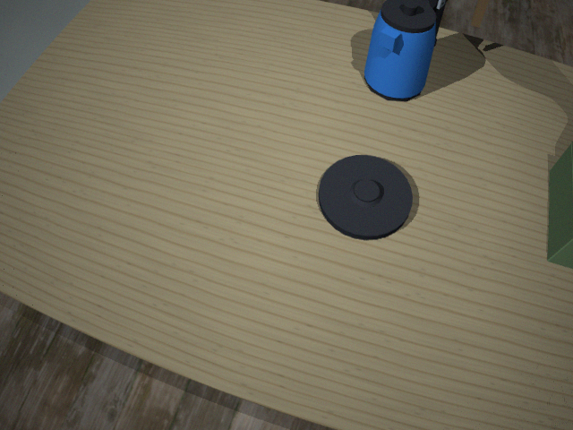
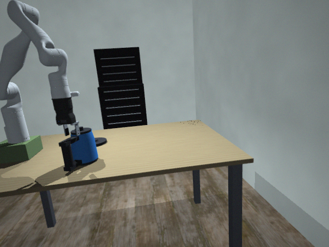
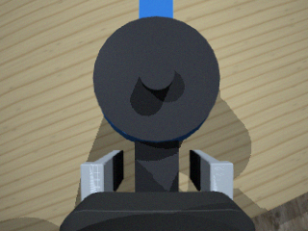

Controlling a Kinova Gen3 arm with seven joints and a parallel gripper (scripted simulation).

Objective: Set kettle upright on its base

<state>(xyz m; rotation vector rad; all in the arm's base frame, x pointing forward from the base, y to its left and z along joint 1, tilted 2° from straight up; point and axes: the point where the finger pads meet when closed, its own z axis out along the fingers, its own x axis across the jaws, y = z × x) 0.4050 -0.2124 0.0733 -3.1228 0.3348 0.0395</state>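
My gripper (image 3: 160, 154) hangs with its jaws spread fully apart and nothing between them, one finger (image 3: 103, 176) on each side of the dark handle (image 3: 156, 166) of the blue kettle (image 1: 399, 57). In my wrist view the handle sits between the fingers without touching either pad, and the kettle's black lid (image 3: 157, 79) fills the middle, its blue spout (image 3: 156, 8) pointing to twelve o'clock. The kettle stands upright on the wooden table (image 1: 184, 184), well apart from the round black base (image 1: 364, 196); in the top view it sits at about one o'clock from that base, whose central stud (image 1: 367, 190) is uncovered.
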